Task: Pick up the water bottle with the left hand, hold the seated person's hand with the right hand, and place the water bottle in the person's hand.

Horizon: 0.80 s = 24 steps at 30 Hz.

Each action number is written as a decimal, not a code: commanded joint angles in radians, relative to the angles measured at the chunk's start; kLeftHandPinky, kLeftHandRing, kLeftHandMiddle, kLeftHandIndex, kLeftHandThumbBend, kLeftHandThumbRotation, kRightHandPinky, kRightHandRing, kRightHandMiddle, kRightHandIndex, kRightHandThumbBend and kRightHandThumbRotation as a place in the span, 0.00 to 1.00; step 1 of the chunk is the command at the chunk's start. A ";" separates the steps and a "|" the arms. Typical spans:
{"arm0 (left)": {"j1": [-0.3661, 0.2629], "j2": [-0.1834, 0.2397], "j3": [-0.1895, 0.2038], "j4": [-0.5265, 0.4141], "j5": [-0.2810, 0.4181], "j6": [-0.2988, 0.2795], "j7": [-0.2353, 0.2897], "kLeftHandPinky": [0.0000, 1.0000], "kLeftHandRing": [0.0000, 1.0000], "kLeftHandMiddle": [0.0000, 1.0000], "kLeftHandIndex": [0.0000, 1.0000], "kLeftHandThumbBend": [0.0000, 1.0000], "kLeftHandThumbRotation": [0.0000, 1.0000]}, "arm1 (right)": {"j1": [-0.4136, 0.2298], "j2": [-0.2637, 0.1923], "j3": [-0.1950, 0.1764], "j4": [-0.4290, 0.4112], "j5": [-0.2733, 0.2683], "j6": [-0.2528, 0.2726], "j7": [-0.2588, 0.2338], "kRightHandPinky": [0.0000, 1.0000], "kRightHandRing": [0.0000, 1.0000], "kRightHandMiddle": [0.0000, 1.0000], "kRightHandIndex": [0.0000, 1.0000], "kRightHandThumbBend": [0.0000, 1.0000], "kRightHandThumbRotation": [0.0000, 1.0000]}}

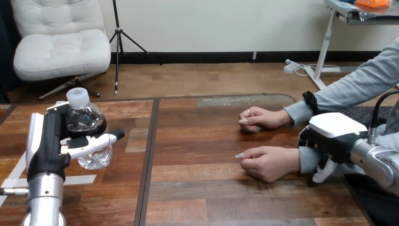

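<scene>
Head view: the left hand (49, 148) has its fingers (94, 142) clamped round the clear plastic water bottle with a white cap (86, 117), upright at the left of the wooden tabletop (211, 197). The right hand (334, 129) sits over the wrist of the person's nearer hand (266, 162). Can't tell if it's actually gripping.

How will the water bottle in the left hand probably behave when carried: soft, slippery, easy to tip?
The water bottle looks like thin clear plastic, so it may dent under the grip of the left hand. Its smooth wall could slip. Being tall and narrow, it would probably tip easily when set down.
</scene>
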 commanded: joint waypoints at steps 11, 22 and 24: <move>-0.047 0.008 0.016 -0.081 -0.005 -0.015 0.012 0.30 0.34 0.40 0.41 0.87 0.00 | -0.024 0.032 -0.020 0.010 0.055 -0.010 -0.005 0.36 0.42 0.48 0.50 0.87 0.00; -0.044 0.008 0.016 -0.091 -0.006 -0.011 0.009 0.30 0.34 0.39 0.41 0.87 0.00 | -0.026 0.031 -0.016 0.009 0.051 -0.003 0.000 0.31 0.36 0.44 0.46 0.86 0.00; -0.044 0.008 0.016 -0.093 -0.004 -0.008 0.010 0.30 0.34 0.40 0.41 0.86 0.00 | -0.026 0.031 -0.015 0.009 0.050 -0.004 0.001 0.31 0.36 0.43 0.45 0.86 0.00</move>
